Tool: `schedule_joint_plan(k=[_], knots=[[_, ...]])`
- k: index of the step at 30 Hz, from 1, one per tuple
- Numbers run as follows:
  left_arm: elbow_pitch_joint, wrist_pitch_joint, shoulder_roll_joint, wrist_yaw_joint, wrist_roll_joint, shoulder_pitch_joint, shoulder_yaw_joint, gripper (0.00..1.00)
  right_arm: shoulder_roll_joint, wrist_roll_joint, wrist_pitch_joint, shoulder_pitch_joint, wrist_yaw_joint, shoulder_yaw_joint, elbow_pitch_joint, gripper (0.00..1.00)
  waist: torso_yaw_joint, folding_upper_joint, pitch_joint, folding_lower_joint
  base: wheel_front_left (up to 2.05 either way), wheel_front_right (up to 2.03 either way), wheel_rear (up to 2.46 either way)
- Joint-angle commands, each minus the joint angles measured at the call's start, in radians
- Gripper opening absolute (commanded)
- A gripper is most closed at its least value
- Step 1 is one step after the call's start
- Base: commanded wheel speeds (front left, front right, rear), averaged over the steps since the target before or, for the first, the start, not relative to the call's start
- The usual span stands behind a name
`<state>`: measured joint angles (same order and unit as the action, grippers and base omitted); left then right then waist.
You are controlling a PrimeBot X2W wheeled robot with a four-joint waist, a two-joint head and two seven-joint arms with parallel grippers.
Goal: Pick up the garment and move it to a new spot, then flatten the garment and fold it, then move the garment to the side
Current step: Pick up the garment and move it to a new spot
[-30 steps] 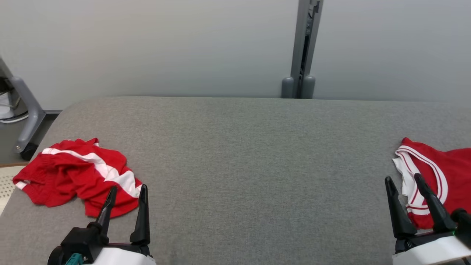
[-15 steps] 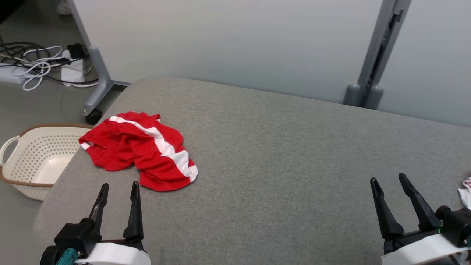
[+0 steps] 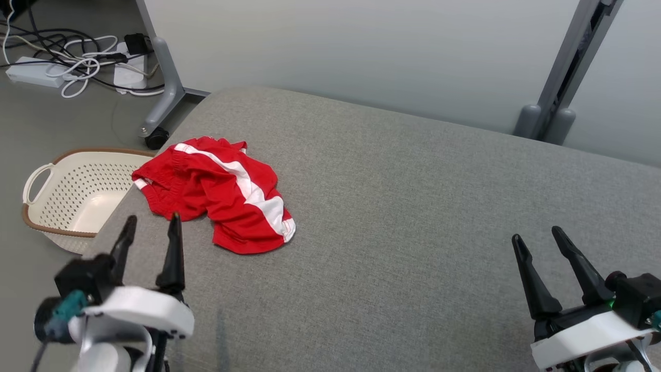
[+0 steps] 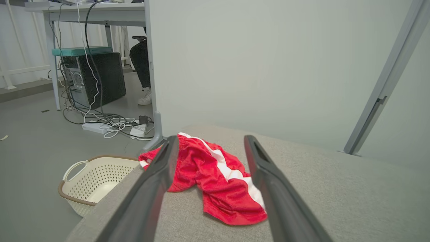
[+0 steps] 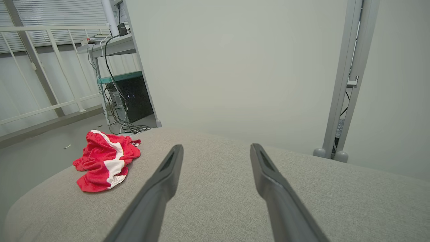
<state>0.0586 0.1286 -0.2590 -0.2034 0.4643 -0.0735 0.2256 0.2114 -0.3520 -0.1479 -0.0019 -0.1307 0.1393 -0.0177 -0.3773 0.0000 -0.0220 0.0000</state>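
The garment is a crumpled piece of red cloth with a white stripe, lying near the left end of the grey padded table. My left gripper hovers just in front of the garment's near left edge, open and empty. In the left wrist view the garment lies ahead between the spread fingers of the left gripper. My right gripper stands open over the table's right part, far from the garment. From the right wrist the garment shows at the far left, beyond the right gripper.
A cream perforated basket sits on the floor beside the table's left end. Cables and a power strip lie behind it, by a partition leg with a caster. A grey post stands behind the table. A person's shoe shows under a desk.
The head camera has swung left, bringing the basket and floor into the picture and dropping a second red garment off the right. My left gripper has moved to the left at about the same height.
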Motion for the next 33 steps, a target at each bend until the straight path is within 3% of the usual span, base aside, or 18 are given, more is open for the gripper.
schedule_joint_plan(k=[1,10,19,26,33], knots=[[-0.001,-0.012,-0.012,0.002,0.007,-0.031,-0.009,1.0,0.01,0.0,0.004,-0.015,0.0,-0.003,0.003,1.0,0.011,0.0,-0.013,0.0,0.0,0.0,0.0],[0.097,-0.297,-0.14,0.055,0.101,-0.314,-0.073,1.0,0.034,0.005,0.022,-0.085,0.0,0.012,0.032,1.0,0.11,0.0,-0.141,0.0,0.0,0.0,0.0],[0.325,-0.505,-0.274,0.114,0.187,-0.54,-0.136,1.0,0.056,-0.004,0.009,-0.158,0.0,0.028,0.036,1.0,0.234,0.0,-0.262,0.0,0.0,0.0,0.0],[0.561,-0.558,-0.323,0.091,0.224,-0.662,-0.184,1.0,0.073,-0.005,0.01,-0.213,0.0,0.045,0.049,1.0,0.323,0.0,-0.364,0.0,0.0,0.0,0.0],[0.729,-0.604,-0.357,0.069,0.205,-0.697,-0.165,1.0,0.068,-0.008,-0.004,-0.239,0.0,0.053,0.042,1.0,0.363,0.0,-0.416,0.0,0.0,0.0,0.0]])
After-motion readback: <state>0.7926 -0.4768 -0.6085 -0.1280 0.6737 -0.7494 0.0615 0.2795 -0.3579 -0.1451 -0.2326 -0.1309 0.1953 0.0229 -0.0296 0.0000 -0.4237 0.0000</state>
